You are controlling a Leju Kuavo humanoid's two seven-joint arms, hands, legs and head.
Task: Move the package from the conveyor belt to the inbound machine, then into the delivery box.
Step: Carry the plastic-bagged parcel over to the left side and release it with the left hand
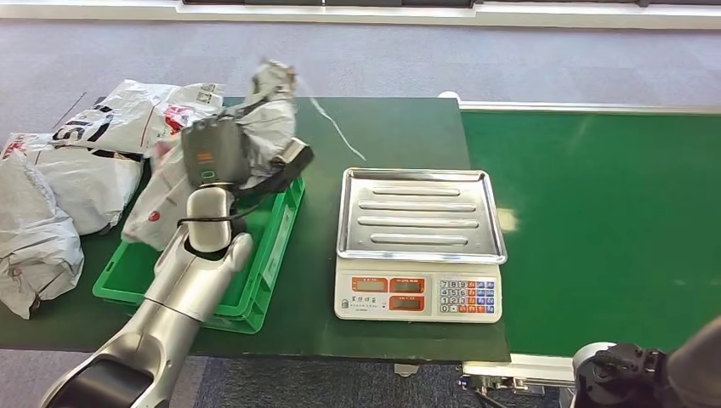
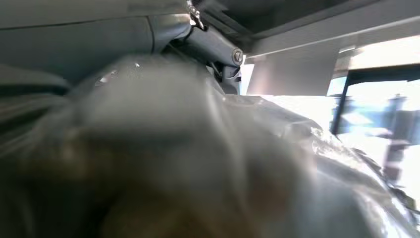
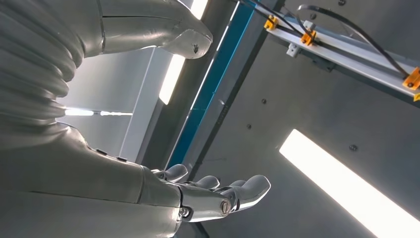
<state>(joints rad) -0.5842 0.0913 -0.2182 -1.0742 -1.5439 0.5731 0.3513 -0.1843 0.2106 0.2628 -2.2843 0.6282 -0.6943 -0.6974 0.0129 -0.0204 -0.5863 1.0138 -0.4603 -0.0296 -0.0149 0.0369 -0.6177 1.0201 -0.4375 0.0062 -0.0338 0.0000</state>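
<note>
- In the head view, my left robot hand (image 1: 223,153) was raised over the green delivery box (image 1: 274,246), its fingers closed around a crumpled grey-white package (image 1: 268,110) that it held up off the surface (image 1: 391,136).
- The package hung above the far end of the delivery box, and its lower folds trailed toward the pile beside the box.
- That pile of other white and grey bags (image 1: 76,178) lay to the left of the box, some touching its rim.
- The inbound machine (image 1: 421,242), a scale with a bare metal tray and a keypad front, stood just to the right of the box on the dark green surface.
- The conveyor belt (image 1: 595,221) ran further right, bright green.
- My right arm's wrist (image 1: 616,374) showed at the lower right corner, low beside the belt's edge.
- In the left wrist view, the package (image 2: 297,163) pressed close against the camera as blurred, shiny grey plastic, hiding my fingers; a dark finger (image 2: 218,49) crossed above it.
- In the right wrist view, my right robot hand (image 3: 208,193) pointed toward the ceiling, fingers spread and loosely curved, holding nothing; a ceiling light panel (image 3: 346,183) glowed beyond it.
</note>
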